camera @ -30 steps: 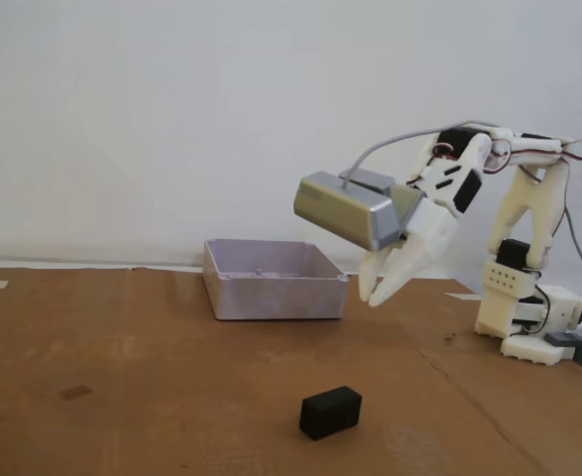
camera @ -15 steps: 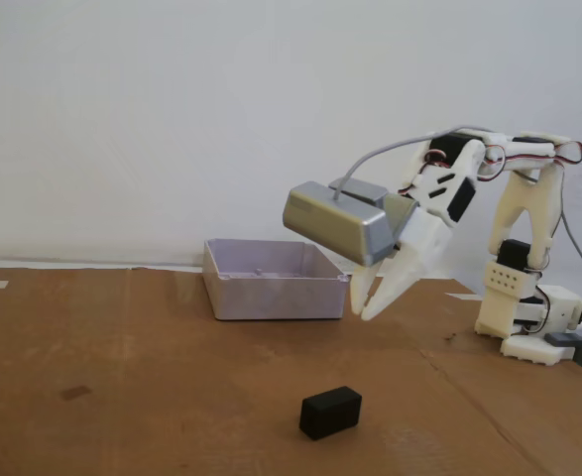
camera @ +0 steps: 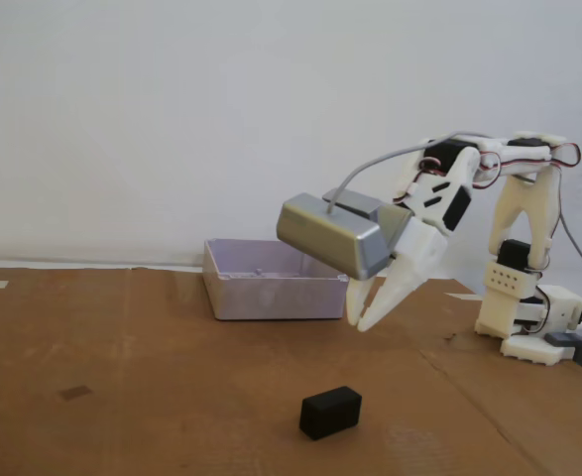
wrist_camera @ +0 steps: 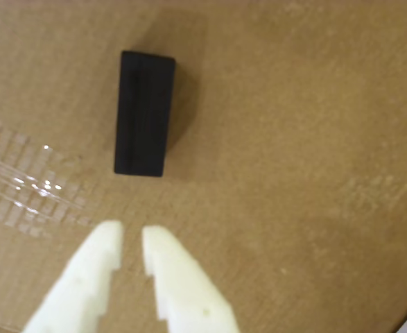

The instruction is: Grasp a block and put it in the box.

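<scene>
A black rectangular block lies on the brown cardboard surface; in the fixed view it sits near the front centre. My gripper hovers above the cardboard, just short of the block's near end. Its white fingers are almost together, with only a narrow gap, and hold nothing. In the fixed view the gripper hangs in the air above and slightly right of the block. The box, a pale lilac open tray, stands behind it at the back of the cardboard.
The arm's white base stands at the right edge. A silver wrist camera housing juts out to the left above the box. Clear tape glints on the cardboard left of the gripper.
</scene>
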Tool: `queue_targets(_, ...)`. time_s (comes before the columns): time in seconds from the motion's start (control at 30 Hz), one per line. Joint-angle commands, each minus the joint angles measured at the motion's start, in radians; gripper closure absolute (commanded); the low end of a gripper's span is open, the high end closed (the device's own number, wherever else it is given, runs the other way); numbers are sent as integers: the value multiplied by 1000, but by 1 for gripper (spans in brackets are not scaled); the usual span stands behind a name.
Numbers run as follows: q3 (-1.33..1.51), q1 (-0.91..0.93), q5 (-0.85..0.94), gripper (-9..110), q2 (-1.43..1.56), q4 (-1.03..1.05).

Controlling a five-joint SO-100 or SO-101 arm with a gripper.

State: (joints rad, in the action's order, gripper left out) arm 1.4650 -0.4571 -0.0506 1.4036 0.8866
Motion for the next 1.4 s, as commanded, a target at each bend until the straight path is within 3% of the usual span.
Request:
queue_targets(0.0,-133,17,-6,99,35,-44)
queue_targets(0.9,-135,38,5,99,-34,-44)
queue_targets(1.2,-135,11,-5,99,-152,-272)
queue_targets(1.37,-135,-11,2,99,-169,-284)
